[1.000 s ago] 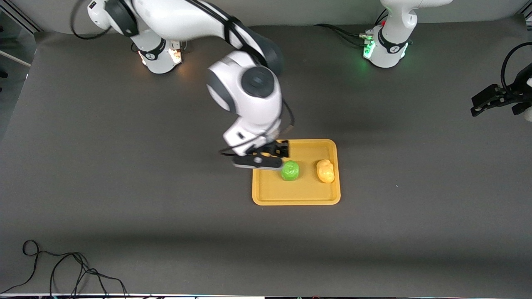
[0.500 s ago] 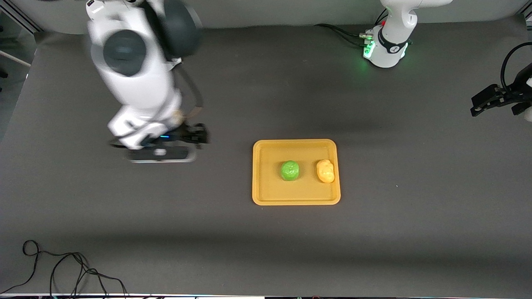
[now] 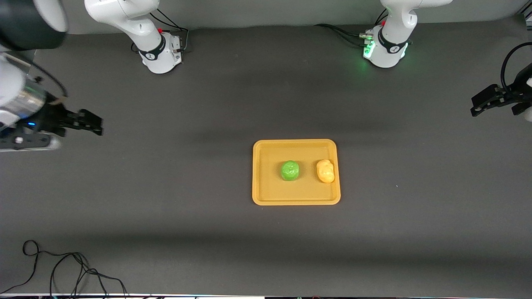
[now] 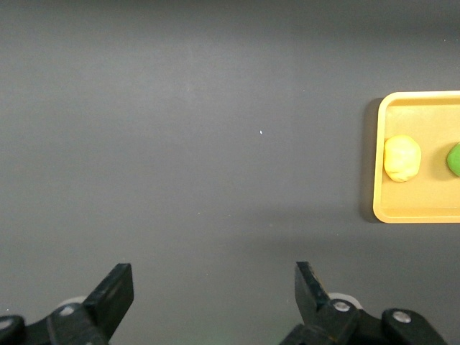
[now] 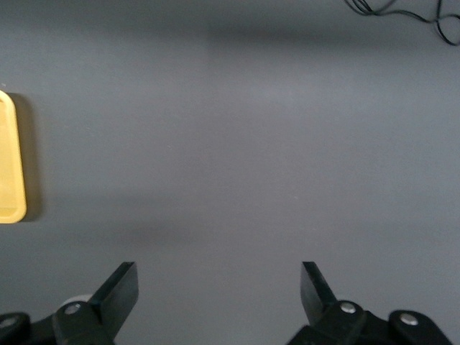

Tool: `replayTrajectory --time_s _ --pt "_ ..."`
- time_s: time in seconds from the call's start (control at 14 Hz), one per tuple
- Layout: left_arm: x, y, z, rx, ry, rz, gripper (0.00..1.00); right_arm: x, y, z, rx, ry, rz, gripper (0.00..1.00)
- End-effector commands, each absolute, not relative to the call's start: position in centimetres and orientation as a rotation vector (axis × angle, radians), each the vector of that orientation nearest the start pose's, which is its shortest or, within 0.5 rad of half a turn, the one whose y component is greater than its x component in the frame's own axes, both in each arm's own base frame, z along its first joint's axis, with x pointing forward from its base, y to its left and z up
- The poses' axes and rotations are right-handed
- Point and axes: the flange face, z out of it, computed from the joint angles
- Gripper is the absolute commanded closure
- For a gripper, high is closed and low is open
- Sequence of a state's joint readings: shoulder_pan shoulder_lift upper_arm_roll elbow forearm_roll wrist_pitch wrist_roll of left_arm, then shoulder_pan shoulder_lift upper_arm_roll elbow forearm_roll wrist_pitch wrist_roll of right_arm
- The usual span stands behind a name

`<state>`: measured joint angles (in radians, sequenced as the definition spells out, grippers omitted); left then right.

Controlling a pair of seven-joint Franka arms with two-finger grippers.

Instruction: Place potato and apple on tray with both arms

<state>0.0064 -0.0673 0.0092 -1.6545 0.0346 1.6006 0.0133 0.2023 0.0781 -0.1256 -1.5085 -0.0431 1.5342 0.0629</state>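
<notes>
Orange-yellow plastic forms the tray [image 3: 296,196], a flat rectangle with a low rim lying near the middle of the dark grey tabletop [image 3: 208,216]. On it rest two toy foods, close together but not touching: the green apple [image 3: 290,170] near the tray's centre, and the pale yellow potato [image 3: 325,171] beside it, close to the rim on the side toward the left arm's end of the tabletop. Neither is held by anything.

Both grippers are well apart from the tray. The left gripper [image 3: 494,101] hangs over the left arm's end of the tabletop, its jaws wide apart and empty. The right gripper [image 3: 83,122] hangs over the right arm's end, its jaws also spread and empty. A loose black cable [image 3: 66,265] lies at the tabletop's corner nearest the camera.
</notes>
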Motion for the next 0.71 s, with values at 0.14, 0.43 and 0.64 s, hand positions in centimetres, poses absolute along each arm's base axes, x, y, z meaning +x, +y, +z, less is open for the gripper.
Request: replayTrajectory --time_s 0.14,0.43,0.64 --pt "53.4 1.3 62.6 -3.117 0.018 -0.035 0.00 56.4 -2.0 60.9 -3.166 -0.056 0.053 0.00" --pt "53.6 1.9 62.6 -3.117 0.002 -0.063 0.00 56.3 -3.4 61.0 -3.167 -0.044 0.052 0.00" --pt "53.7 1.9 62.7 -3.117 0.001 -0.068 0.00 56.2 -3.4 61.2 -3.169 -0.029 0.052 0.00"
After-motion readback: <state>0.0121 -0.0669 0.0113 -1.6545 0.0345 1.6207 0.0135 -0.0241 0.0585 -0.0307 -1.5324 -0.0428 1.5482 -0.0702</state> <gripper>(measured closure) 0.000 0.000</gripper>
